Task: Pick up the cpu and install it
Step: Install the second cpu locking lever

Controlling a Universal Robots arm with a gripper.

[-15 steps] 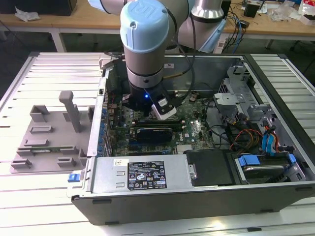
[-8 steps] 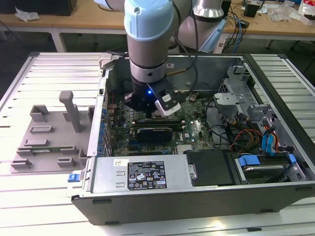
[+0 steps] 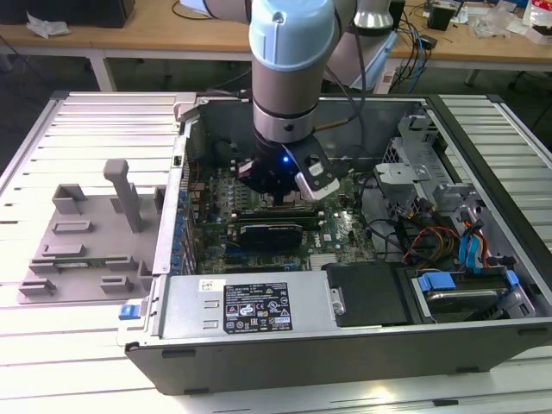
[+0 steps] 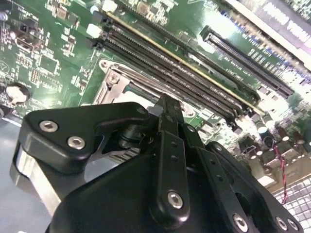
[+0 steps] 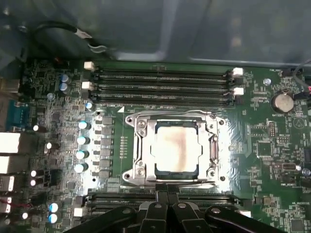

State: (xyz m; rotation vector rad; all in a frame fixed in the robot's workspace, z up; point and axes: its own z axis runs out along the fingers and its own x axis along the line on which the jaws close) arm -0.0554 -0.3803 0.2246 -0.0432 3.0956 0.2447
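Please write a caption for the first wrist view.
Pale silver square cpu seated inside the metal socket frame on the green motherboard.

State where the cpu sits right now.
In the first wrist view the cpu lies flat inside the metal socket frame on the motherboard, between two banks of memory slots, with the hand just beside the frame.
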